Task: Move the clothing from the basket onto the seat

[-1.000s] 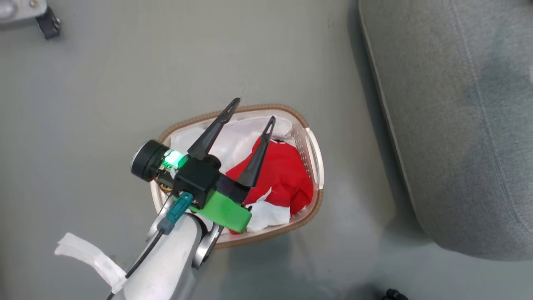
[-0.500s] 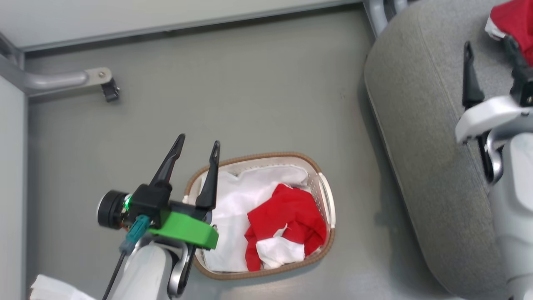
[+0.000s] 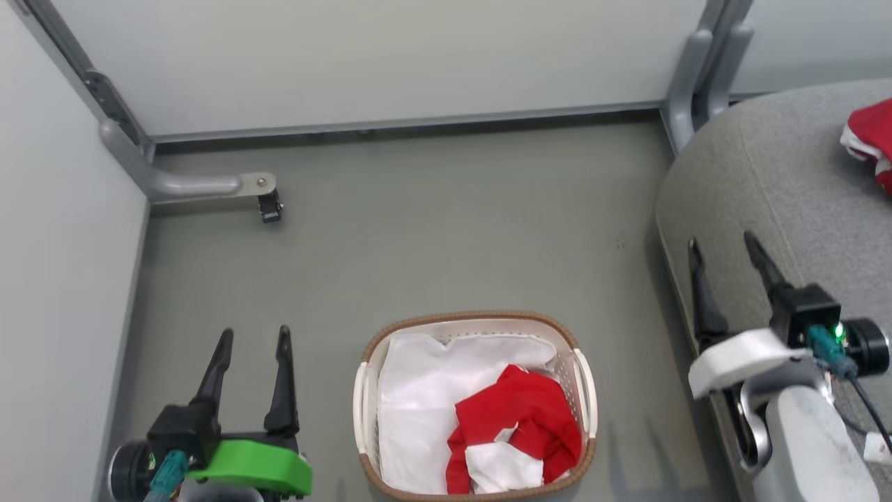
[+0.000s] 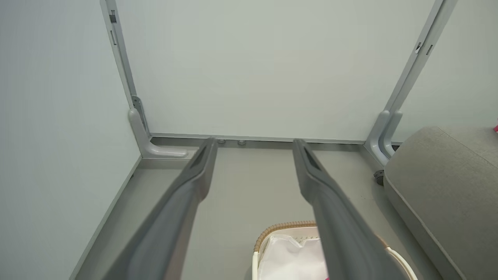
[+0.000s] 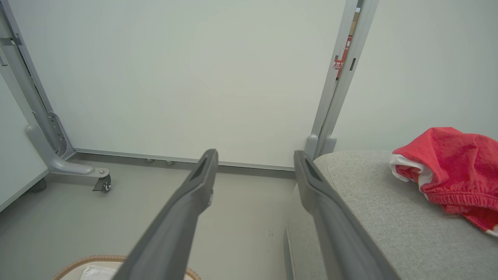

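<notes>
Next pick: lower a gripper over the red clothing [image 3: 519,425] bunched at near-right of the basket [image 3: 474,317]; pinch red fabric only, not the white liner [image 3: 425,390]; lift clear of rim, carry to seat [image 3: 766,181], where another red garment [image 3: 871,139] lies. Pose: left gripper [image 3: 254,333] wide open, empty, beside basket, fingers fwd; right gripper [image 3: 720,240] likewise open, empty, at seat edge.

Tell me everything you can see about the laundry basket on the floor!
The basket is oval and looks like cream plastic, with small holes in its wall, a brown woven-look rim and a pale handle on each side. It stands upright on the grey floor, left of the grey seat and apart from it. A white cloth liner lies inside, and a crumpled red and white garment sits on it, toward the seat's side.
</notes>
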`<state>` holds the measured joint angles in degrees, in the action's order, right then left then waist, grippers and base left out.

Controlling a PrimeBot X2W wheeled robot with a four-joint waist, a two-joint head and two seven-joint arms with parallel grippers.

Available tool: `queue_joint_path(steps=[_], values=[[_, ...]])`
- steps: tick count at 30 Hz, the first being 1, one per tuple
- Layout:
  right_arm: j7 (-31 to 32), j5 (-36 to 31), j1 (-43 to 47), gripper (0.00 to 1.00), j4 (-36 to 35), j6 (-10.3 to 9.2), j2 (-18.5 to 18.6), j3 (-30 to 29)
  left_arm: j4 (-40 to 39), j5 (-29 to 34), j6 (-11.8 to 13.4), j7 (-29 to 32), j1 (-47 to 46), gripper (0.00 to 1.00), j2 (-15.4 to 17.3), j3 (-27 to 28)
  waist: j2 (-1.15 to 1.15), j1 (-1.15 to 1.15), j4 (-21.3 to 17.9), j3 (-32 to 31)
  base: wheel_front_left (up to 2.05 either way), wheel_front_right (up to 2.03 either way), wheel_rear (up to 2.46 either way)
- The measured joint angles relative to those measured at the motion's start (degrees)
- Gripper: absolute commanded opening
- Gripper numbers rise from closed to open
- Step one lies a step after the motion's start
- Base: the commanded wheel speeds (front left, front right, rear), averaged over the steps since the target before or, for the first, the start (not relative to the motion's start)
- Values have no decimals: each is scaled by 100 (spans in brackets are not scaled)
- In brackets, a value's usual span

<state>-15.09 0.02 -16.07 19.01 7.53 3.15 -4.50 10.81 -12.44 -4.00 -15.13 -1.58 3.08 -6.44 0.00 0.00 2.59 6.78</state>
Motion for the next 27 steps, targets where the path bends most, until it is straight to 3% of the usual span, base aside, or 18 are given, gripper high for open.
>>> queue_joint_path(steps=[11, 27], values=[[0, 778, 844, 100, -55, 0, -41, 515, -135, -114, 32, 0, 485, 100, -19, 108, 0, 0, 177, -416, 0, 0, 0], [0, 861, 964, 100, 47, 0, -40, 825, -46, -214, 58, 0, 571, 100, -22, -74, 0, 0, 133, -485, 0, 0, 0]])
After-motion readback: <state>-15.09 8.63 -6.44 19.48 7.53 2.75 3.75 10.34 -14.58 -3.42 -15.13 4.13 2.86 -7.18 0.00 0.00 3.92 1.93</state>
